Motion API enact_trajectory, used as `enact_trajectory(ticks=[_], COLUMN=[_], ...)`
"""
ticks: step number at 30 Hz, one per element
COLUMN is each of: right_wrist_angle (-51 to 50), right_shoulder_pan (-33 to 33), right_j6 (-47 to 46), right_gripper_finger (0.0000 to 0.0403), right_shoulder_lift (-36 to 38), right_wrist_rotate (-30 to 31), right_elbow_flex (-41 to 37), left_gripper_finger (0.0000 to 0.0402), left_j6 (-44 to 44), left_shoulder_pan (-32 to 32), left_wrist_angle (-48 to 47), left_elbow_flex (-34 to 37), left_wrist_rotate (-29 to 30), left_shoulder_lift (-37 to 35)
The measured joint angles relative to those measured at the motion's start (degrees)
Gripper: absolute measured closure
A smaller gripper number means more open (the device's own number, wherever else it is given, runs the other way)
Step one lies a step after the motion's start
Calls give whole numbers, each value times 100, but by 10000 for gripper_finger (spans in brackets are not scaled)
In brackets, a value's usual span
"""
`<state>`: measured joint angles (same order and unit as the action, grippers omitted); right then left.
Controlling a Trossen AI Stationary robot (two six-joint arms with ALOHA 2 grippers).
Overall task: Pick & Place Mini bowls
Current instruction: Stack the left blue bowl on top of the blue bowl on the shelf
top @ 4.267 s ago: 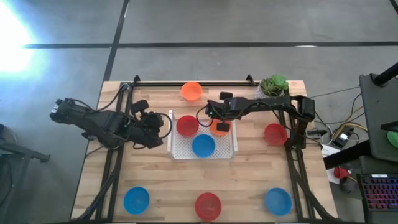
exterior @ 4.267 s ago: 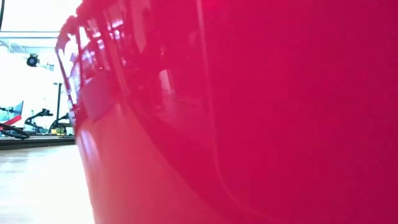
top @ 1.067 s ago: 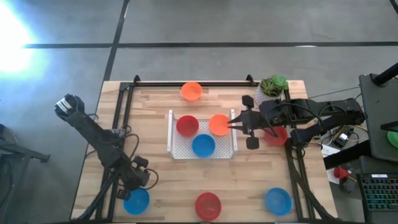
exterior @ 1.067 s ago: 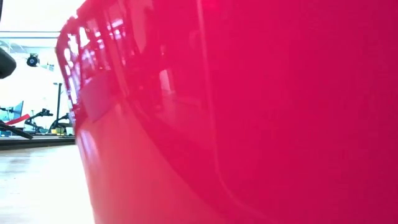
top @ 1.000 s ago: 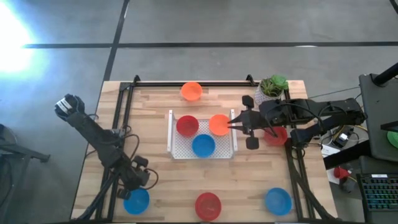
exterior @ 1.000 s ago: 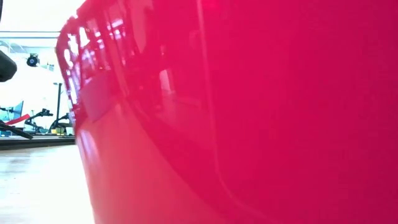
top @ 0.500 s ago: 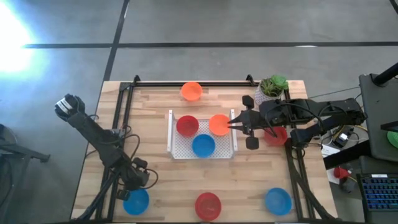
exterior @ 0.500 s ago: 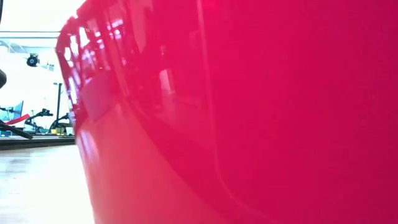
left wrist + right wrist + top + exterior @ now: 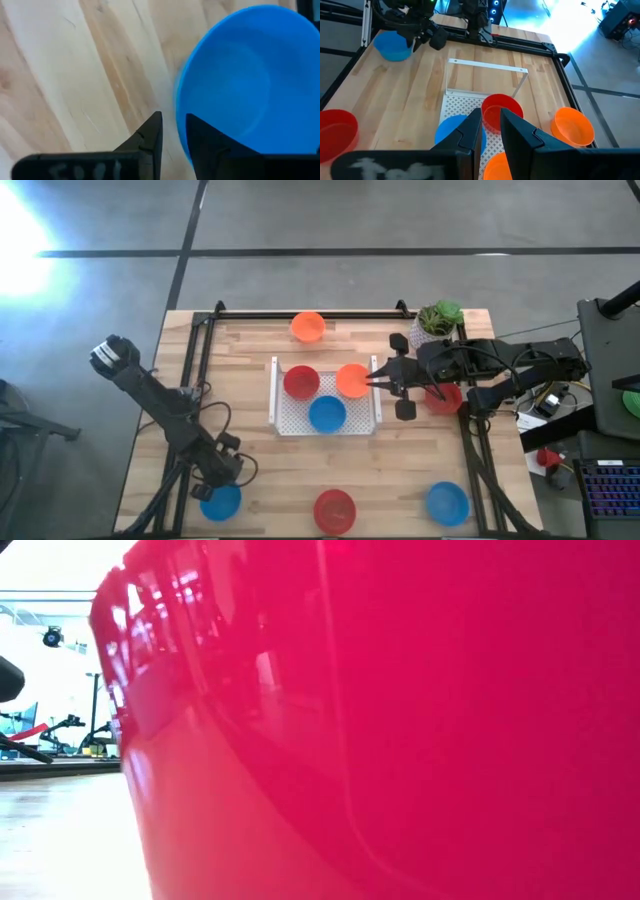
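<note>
Left hand (image 9: 222, 478) at lower left of the high view – narrowly parted fingers straddle the rim of a blue bowl (image 9: 220, 502) on the counter (image 9: 260, 470). Right hand (image 9: 392, 378) right of centre beside the white tray (image 9: 276, 423), fingers a slit apart, pinching nothing.

you have a pale wooden table (image 9: 255, 470) of butcher-block strips, grain plain and finish matt. on it the white perforated tray (image 9: 353, 420) looks like hard plastic or painted metal. inside the tray the mini bowls (image 9: 326, 413) are smooth plastic; the red bowl (image 9: 400, 720) nearest the low camera is glossy, mirroring the room. beside the tray, the dark frame rails (image 9: 310, 313) look like matt metal.
</note>
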<state>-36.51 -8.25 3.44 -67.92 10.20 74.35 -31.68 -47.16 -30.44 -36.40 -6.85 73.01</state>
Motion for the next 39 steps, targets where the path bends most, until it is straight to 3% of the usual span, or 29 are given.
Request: enact_trajectory(ticks=[8, 19, 25, 30, 39], right_wrist_angle=[0, 2, 32, 66, 90], right_shoulder_pan=[0, 0, 0, 0, 0], right_j6=[18, 17, 59, 59, 59], right_gripper_finger=[337, 337, 337, 337, 337], right_shoulder_lift=[0, 0, 0, 0, 0], right_wrist_rotate=[-2, -4, -9, -20, -17], right_elbow_flex=[0, 0, 0, 0, 0], left_gripper_finger=[395, 400, 401, 401, 401], left_j6=[-200, -628, -805, -993, 89], left_shoulder_pan=[2, 13, 99, 479, 1802], left_wrist_angle=[0, -69, -467, -555, -740], left_elbow_flex=[0, -512, -998, -1304, -2303], left_wrist_rotate=[208, 788, 1526, 2067, 2108], left_shoulder_lift=[0, -241, -717, -1020, -1095])
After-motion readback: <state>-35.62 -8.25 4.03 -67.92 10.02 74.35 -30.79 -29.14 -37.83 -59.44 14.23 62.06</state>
